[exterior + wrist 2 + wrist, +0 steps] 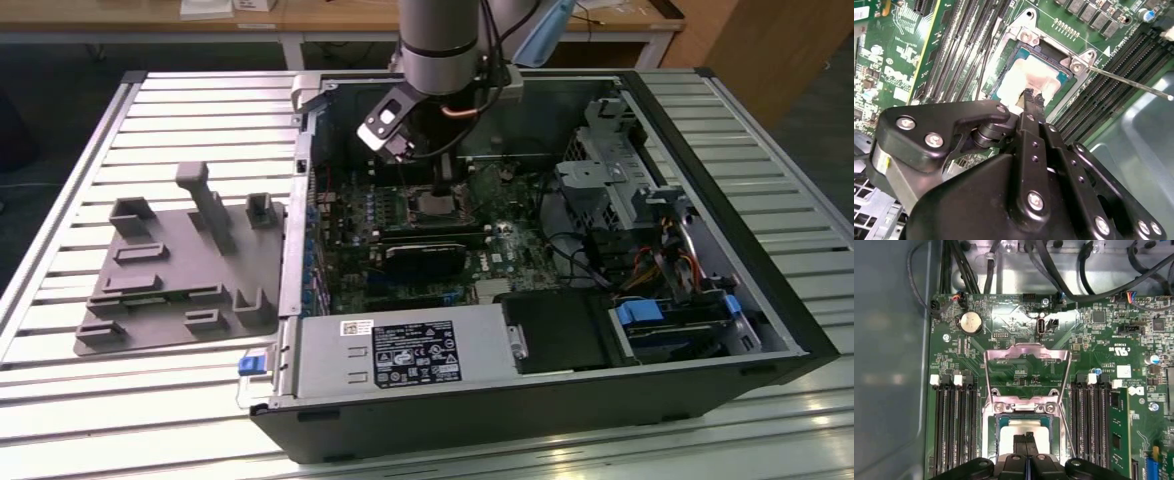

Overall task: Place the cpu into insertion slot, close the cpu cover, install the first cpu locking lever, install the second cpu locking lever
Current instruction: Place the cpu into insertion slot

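Slatted table point(200, 110) bears open computer case point(534, 400); fingers point(1020, 444) over cpu point(1021, 77); desks point(334, 15) behind.

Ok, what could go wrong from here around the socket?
1. The hand, fingers shut, appears to rest on the cpu in the insertion slot; a sideways push could shift the chip or damage the slot.
2. The cpu cover stands open and a locking lever sticks out free; the hand could snag either.

The cpu point(1024, 80) is pale beige, the cpu cover point(1004, 354) silver, motherboard point(1004, 320) green.
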